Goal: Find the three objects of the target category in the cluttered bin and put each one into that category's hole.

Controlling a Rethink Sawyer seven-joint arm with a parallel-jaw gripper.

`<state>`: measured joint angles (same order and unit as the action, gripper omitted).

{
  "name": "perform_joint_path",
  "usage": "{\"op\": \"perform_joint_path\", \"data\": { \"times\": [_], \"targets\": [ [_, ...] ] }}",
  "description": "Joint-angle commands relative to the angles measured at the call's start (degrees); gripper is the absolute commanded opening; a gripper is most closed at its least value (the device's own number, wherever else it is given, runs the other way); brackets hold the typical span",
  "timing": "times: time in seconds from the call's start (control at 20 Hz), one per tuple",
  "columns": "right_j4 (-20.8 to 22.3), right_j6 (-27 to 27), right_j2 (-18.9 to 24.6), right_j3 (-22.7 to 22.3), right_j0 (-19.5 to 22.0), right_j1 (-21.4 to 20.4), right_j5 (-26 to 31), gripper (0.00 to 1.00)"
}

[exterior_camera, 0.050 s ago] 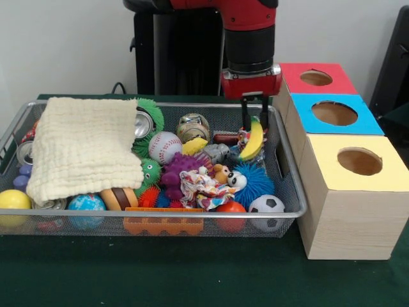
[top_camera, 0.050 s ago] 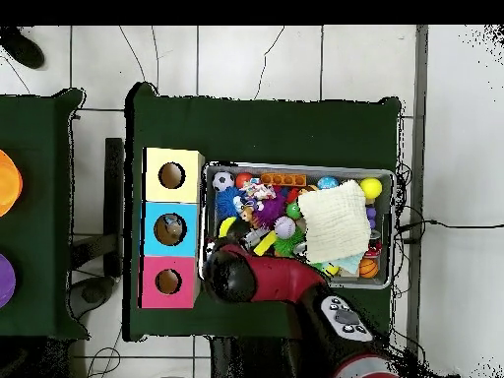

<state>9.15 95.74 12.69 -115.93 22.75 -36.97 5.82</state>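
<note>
A wire mesh bin (exterior_camera, 0.050 s ago: 291,192) on the green table (exterior_camera, 0.050 s ago: 192,275) is crowded with toys. A cream cloth (exterior_camera, 0.050 s ago: 83,148) covers its left half; beside it lie a baseball (exterior_camera, 0.050 s ago: 165,147), a purple spiky ball (exterior_camera, 0.050 s ago: 182,171), a blue spiky ball (exterior_camera, 0.050 s ago: 255,182), a small soccer ball (exterior_camera, 0.050 s ago: 266,206), an orange block (exterior_camera, 0.050 s ago: 163,225) and a globe ball (exterior_camera, 0.050 s ago: 85,204). Right of the bin stand three wooden boxes: the red-topped box (exterior_camera, 0.050 s ago: 316,78) farthest, the blue-topped box (exterior_camera, 0.050 s ago: 334,114) in the middle, the yellow-topped box (exterior_camera, 0.050 s ago: 358,161) nearest, each with a round hole. The gripper (exterior_camera, 0.050 s ago: 254,121) hangs over the bin's far right corner, its black fingers pinching a toy banana (exterior_camera, 0.050 s ago: 254,141), which tilts upright just above the clutter.
</note>
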Motion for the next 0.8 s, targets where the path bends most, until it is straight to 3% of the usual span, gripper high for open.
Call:
{"op": "perform_joint_path", "data": {
  "times": [0.05,0.2,0.55,0.7,0.8],
  "targets": [
    [5.94,-2.56,3.12,-1.43,10.57,-0.53,6.94,0.0],
    [9.5,-5.38,4.91,-1.62,14.91,-0.47,7.48,0.0],
    [16.15,-13.77,10.02,0.23,25.24,-2.09,16.13,0.0],
    [17.86,-13.16,11.66,1.04,26.81,-2.05,17.42,0.0],
    [20.14,-10.84,13.04,0.15,27.46,-1.96,14.03,0.0]
  ]
}}
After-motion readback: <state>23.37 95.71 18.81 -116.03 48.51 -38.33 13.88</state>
